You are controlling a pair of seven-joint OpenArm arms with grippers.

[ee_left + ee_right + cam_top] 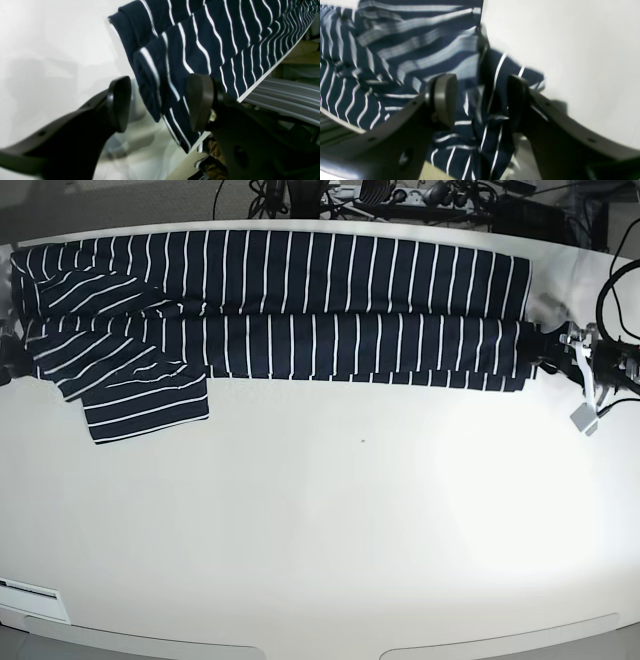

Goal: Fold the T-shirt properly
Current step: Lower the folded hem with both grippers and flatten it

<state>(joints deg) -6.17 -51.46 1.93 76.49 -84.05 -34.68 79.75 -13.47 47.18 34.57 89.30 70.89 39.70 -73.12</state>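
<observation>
T-shirt (300, 310) | long axis left-right across table (330, 530) | sleeves at left

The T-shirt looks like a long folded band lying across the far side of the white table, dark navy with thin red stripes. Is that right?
Not quite: the stripes are white, not red. The base view shows the T-shirt as a long folded band across the far side of the white table, dark navy with thin white stripes; both wrist views show the same white stripes up close.
</observation>
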